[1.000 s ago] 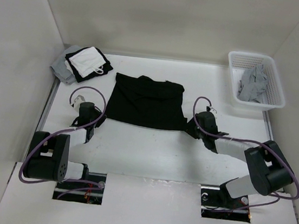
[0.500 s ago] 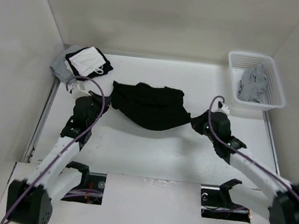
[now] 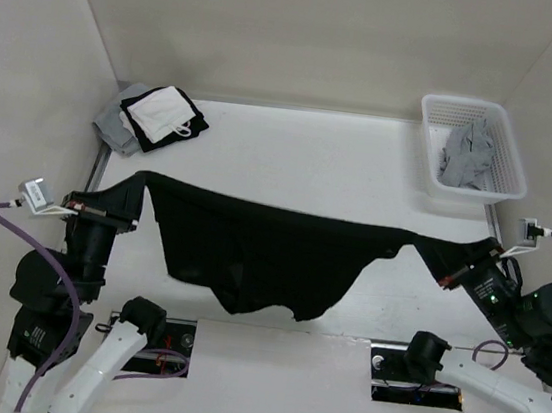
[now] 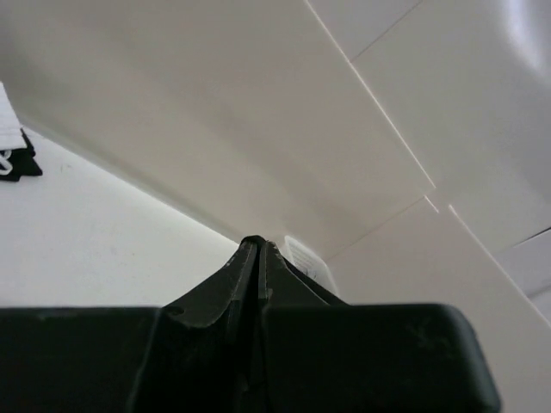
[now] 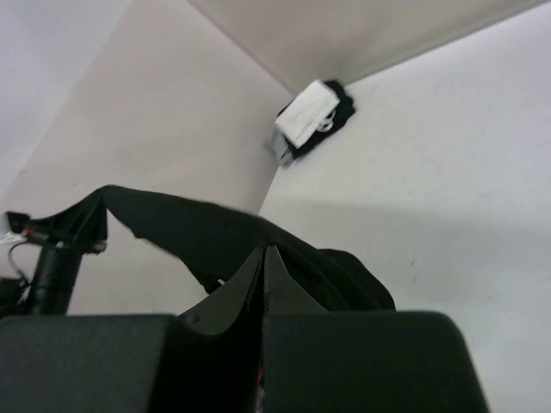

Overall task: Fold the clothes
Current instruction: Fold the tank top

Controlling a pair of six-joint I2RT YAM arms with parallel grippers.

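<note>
Aloft: clothes [image 3: 249, 259], L gripper [image 3: 132, 212], R gripper [image 3: 447, 277]

A black garment [image 3: 259, 260] of thin, matt cloth is shown at centre. The table [image 3: 312, 161] is seen as smooth, matt white. At upper right, a white plastic lattice basket [image 3: 471, 194] is shown, soft grey cloth [image 3: 467, 154] inside.

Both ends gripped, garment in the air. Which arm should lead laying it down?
Both, probably. The left gripper is shut on the black garment right beside its wide hanging bulk. The right gripper holds the other end, also close to that bulk.
</note>
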